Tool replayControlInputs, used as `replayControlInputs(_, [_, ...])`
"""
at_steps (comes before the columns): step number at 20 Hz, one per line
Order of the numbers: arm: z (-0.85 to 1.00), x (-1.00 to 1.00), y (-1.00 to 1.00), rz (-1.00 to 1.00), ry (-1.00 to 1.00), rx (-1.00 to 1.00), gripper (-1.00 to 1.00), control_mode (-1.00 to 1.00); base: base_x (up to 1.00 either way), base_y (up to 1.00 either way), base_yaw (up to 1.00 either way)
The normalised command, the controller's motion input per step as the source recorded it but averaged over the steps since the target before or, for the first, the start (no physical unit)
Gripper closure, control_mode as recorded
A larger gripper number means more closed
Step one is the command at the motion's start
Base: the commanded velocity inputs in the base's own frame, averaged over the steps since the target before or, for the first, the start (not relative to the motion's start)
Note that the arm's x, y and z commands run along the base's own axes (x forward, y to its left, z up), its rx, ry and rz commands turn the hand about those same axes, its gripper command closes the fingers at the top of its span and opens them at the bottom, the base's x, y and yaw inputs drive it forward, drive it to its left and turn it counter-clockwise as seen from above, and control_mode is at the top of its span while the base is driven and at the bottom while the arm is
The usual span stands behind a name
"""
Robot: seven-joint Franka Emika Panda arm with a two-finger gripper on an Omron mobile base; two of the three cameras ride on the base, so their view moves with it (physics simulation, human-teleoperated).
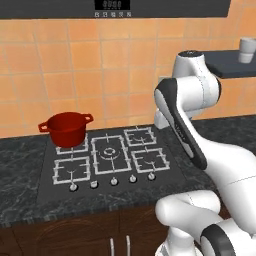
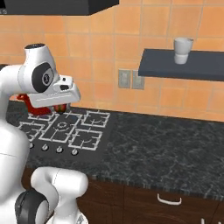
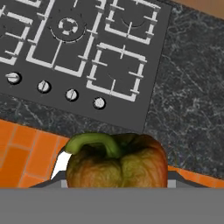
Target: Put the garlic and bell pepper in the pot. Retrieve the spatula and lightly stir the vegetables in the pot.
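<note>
1. Left base view: the pot sits on the far left burner of the stove, set into the dark counter. The arm rises on the right and bends back over the stove's right side.
2. Right base view: a bit of the bell pepper shows red under the white hand, above the stove's near side; the pot's red shows just behind the hand. A cup stands on the wall shelf, well apart.
3. Hand view: the gripper is clamped on the bell pepper, green stem up, above the stove's knobs.
4. Judgement: the pepper is in transit. The next move calls for carrying it left and far until it is over the pot's mouth, then spreading the jaws. The garlic and spatula come after.
</note>
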Motion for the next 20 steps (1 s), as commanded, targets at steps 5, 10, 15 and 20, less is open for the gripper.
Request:
replayControlInputs(5, [0.00, 0.00, 0.00, 0.00, 0.00, 0.00, 1.00, 1.00, 0.00, 1.00, 0.00])
replayControlInputs(10, [0.00, 0.00, 0.00, 0.00, 0.00, 0.00, 1.00, 1.00, 0.00, 1.00, 0.00])
replayControlInputs(15, [0.00, 0.00, 0.00, 0.00, 0.00, 0.00, 1.00, 1.00, 0.13, 0.83, 0.00])
replayControlInputs(20, [0.00, 0.00, 0.00, 0.00, 0.00, 0.00, 1.00, 1.00, 0.20, 0.22, 0.00])
